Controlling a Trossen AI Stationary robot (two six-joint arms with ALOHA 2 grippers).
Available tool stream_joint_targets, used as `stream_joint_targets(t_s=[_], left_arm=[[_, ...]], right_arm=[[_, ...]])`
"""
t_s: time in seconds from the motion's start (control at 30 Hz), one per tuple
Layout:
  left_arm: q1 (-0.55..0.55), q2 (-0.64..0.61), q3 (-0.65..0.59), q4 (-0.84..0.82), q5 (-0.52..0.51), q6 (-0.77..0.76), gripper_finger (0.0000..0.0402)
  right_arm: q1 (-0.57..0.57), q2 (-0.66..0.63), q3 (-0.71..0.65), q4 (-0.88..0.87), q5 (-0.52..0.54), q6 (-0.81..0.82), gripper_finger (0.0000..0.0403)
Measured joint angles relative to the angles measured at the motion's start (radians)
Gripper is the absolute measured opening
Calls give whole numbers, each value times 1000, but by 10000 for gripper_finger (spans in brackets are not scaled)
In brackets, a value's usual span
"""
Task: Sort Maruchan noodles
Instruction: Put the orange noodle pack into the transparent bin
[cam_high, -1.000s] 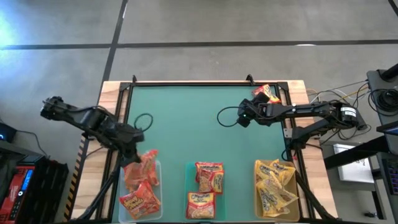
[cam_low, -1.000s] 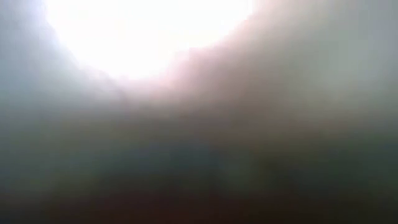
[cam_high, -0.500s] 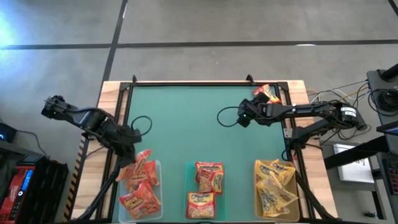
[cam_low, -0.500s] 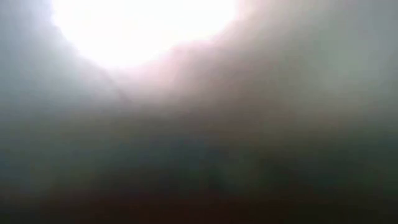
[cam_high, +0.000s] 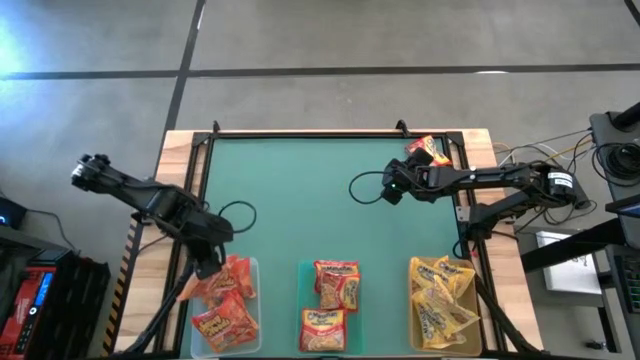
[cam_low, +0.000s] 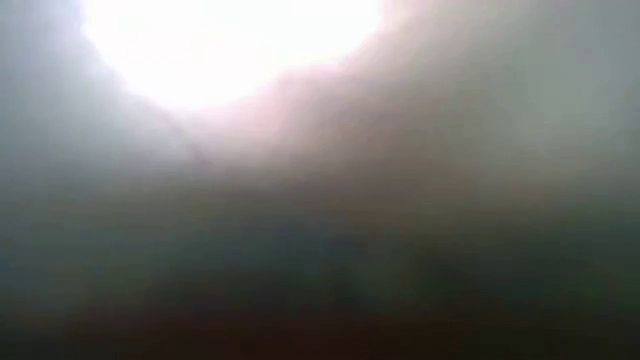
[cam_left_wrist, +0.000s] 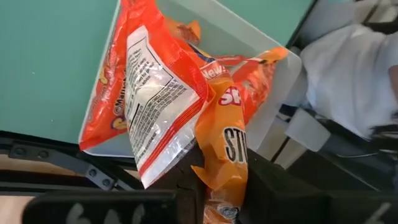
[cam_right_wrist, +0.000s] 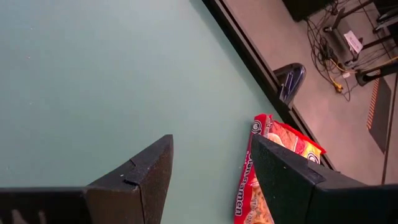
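The orange packet is clamped between the left gripper's fingers by one crinkled end, and the rest of it hangs out ahead of the jaws over the left bin. A second orange packet lies against it, label side up, draped over the bin's near rim; whether it is also caught in the jaws cannot be told. More orange packets lie in that bin just past the gripper.

The step in hand looks like the drop: the left gripper is at the bin's rim with its load over the matching colour. The next move calls for the fingers to part so the packet falls inside, and for some care that the draped one slides in rather than out onto the mat.

The middle bin holds red-and-yellow packets, the right bin yellow ones. One packet is left unsorted, at the mat's far right corner. The right gripper hovers over bare mat with its fingers apart, holding nothing; that last packet lies just beside and ahead of it, near the table's frame. It seems next in line.

The low view shows only glare.
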Motion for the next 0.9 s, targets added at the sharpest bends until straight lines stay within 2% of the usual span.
stream_joint_targets(t_s=[0.27, 0.53, 0.63, 0.7, 0.9], left_arm=[[-24, 65, 0, 10, 78, 9, 68], [-26, 71, 4, -13, 75, 64, 69], [-26, 67, 12, -89, 20, 87, 70], [-26, 67, 12, -80, -40, 103, 70], [-26, 86, 13, -55, -100, 224, 70]], right_arm=[[0, 0, 0, 1, 0, 0, 205], [0, 0, 0, 2, 0, 0, 205], [0, 0, 0, 2, 0, 0, 205], [0, 0, 0, 2, 0, 0, 205], [0, 0, 0, 3, 0, 0, 205]])
